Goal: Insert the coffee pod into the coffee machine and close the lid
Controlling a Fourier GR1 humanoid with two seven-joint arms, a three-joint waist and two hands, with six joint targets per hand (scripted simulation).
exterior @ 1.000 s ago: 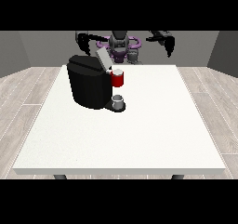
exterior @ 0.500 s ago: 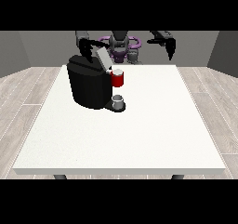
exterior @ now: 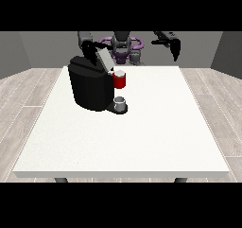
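Since the earlier frames, I see the robot hand at the view's left (exterior: 89, 49) has dropped from beside the robot to the raised lid (exterior: 104, 57) of the machine (exterior: 90, 85). Whether its fingers are curled, I cannot tell. I read the red piece (exterior: 120, 80) at the machine's front as the pod, just below and right of that robot hand. This hand is much nearer; the robot hand at the view's right (exterior: 175, 49) hangs well apart, fingers pointing down, holding nothing. A cup (exterior: 120, 102) sits below on the machine's black base.

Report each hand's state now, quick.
Hand at the view's left: at the coffee machine's raised lid; fingers cannot be told.
Hand at the view's right: raised, holding nothing; fingers cannot be told.
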